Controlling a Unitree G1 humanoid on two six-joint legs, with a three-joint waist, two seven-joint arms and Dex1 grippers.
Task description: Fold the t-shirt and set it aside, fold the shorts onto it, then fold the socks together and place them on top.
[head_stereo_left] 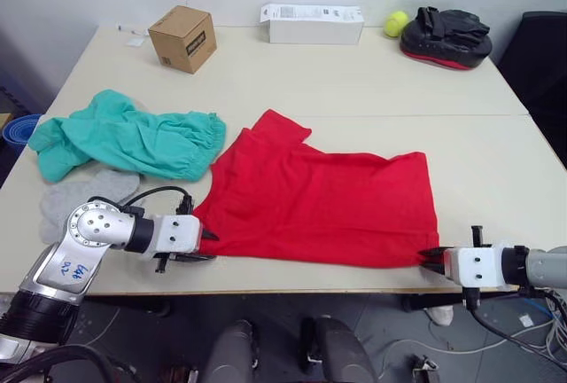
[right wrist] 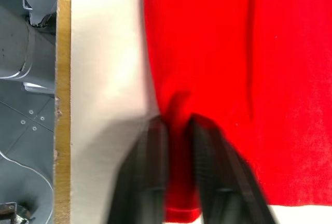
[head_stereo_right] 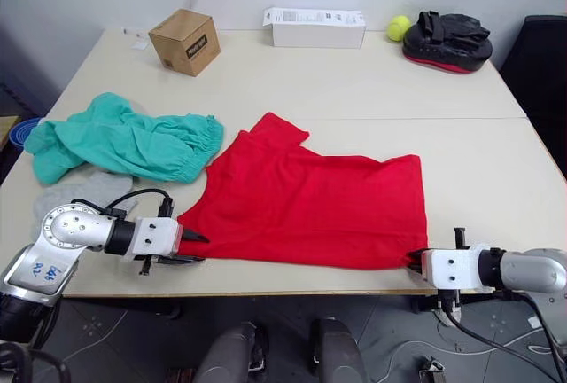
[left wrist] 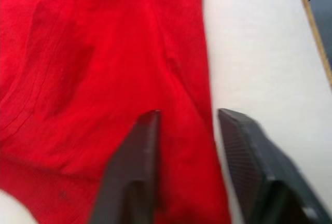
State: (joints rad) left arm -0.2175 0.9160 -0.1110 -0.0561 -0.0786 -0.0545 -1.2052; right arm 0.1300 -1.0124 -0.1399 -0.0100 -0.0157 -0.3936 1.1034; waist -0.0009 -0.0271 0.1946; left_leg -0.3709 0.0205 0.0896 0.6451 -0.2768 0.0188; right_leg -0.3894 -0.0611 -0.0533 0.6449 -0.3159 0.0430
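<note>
Surface: pale beige table [head_stereo_left: 496, 161] made of two tops joined by a seam, against a light wall.
Far left: blue bowl [head_stereo_left: 18, 128] past the table's left edge.
Shorts: the shorts [head_stereo_left: 133, 139] lie crumpled on the left part of the table, their gathered waistband just beside the shirt's upper left sleeve.
Socks: the socks [head_stereo_left: 75, 192] lie flat on the near left, partly under the shorts and just behind the left arm.
Left claw: the left gripper [left wrist: 187, 130] sits at the shirt's near left corner; its fingers [left wrist: 137, 156] stand apart, one on the red cloth and one at the hem's border with the table, not pinching.
T-shirt: the t-shirt [head_stereo_left: 328, 197] is spread in the middle near the front edge, one sleeve sticking out toward the back left.
Right claw: the right gripper [right wrist: 176, 130] is at the shirt's near right corner, fingers still slightly apart and closing on a small raised fold of the hem.
Back row: cardboard box [head_stereo_left: 182, 38], white carton [head_stereo_left: 312, 22], tennis ball [head_stereo_left: 396, 22], black and red pad [head_stereo_left: 445, 37], all well apart from the garments.
Far right: dark chair [head_stereo_left: 540, 55] beside the table.
</note>
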